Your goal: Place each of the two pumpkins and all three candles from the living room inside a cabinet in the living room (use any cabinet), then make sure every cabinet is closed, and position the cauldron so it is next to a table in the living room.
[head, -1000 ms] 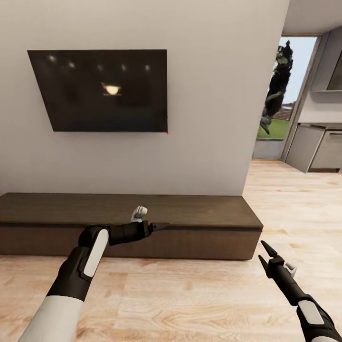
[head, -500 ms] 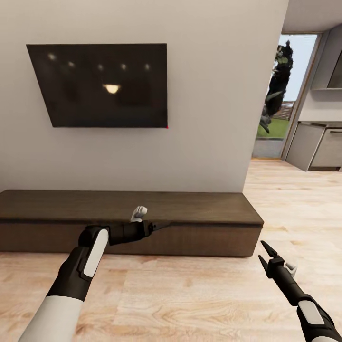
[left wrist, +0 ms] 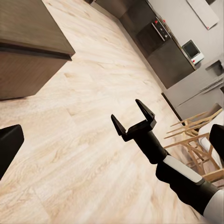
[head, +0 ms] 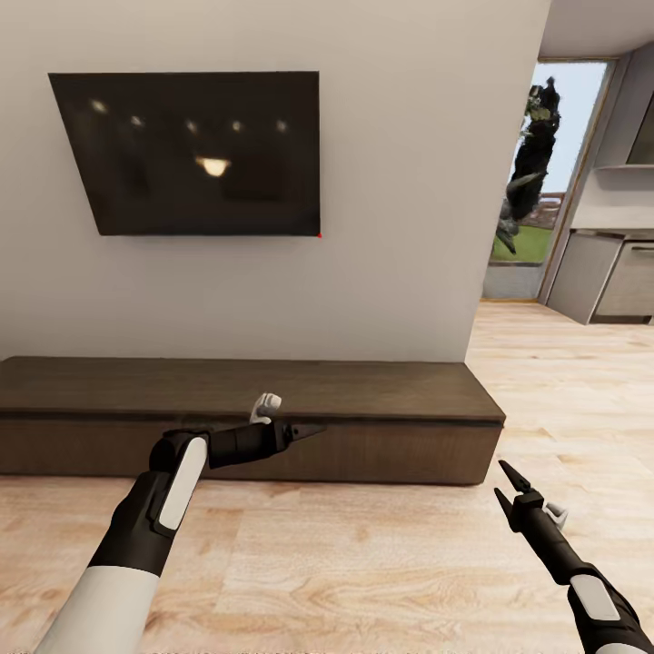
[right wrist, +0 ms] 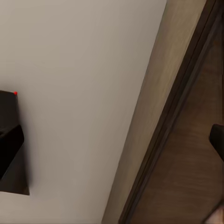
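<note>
A home interior is shown, rendered in simulation. A living room is indicated by a dark flat television (head: 191, 154) mounted on a plain pale wall (head: 391, 227) above a long low dark brown cabinet (head: 363, 418), with light wood flooring (head: 363, 563) laid throughout. An adjoining kitchen is suggested by grey cupboard units (head: 604, 286), a built-in oven (left wrist: 158, 30) and wooden chairs (left wrist: 196, 135). Greenery is seen through a tall glazed opening (head: 536, 182).

A pale wall (right wrist: 88, 70) meets the dark brown cabinet (right wrist: 186, 158), with what may be a television's corner (right wrist: 8, 140).
</note>
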